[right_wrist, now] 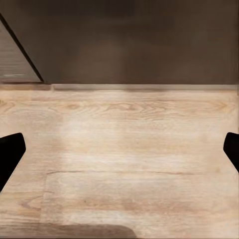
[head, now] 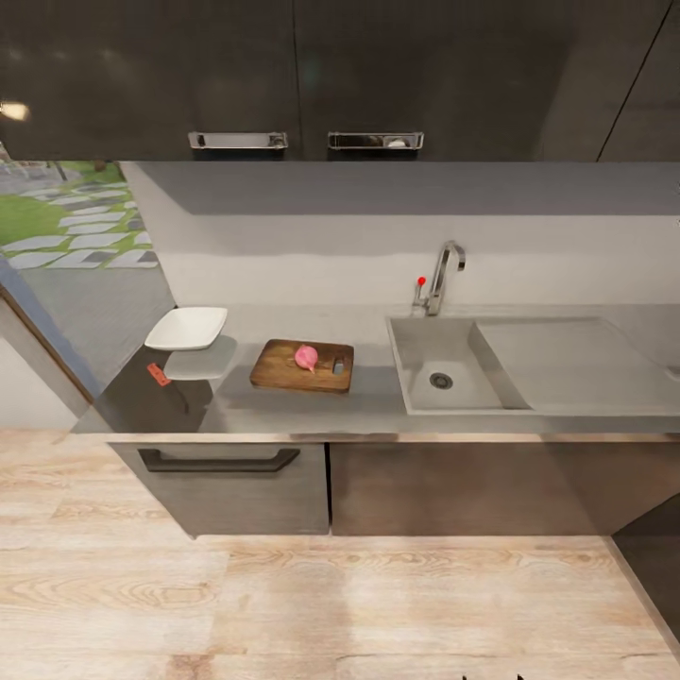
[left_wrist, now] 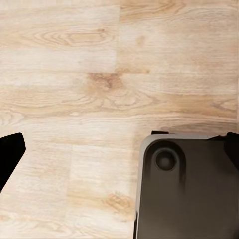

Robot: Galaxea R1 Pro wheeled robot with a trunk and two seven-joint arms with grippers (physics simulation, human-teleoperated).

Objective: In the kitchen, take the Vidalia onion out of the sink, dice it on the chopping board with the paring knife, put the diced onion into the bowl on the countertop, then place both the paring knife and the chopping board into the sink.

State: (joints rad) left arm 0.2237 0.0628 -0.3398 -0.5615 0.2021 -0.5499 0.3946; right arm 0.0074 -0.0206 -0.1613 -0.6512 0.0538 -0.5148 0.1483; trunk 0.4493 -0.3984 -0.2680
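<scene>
The Vidalia onion [head: 306, 357] is sitting on the chopping board [head: 283, 368], out of the sink [head: 444, 364].

The board is lying on the countertop [head: 368, 401] left of the basin, its handle slot just beside the onion. The white bowl [head: 186, 328] is resting further left, near the counter's end, apart from the board. Both wrist views are looking down at the wood floor [right_wrist: 124, 149], with the left gripper [left_wrist: 122, 149] and the right gripper [right_wrist: 122, 149] each showing dark fingertips at opposite edges, spread wide and holding nothing.

both grippers point down, fingers spread wide: the left gripper's [left_wrist: 119, 149] black fingertips [left_wrist: 9, 152], the right gripper's [right_wrist: 119, 149] black fingertips [right_wrist: 9, 152].
</scene>
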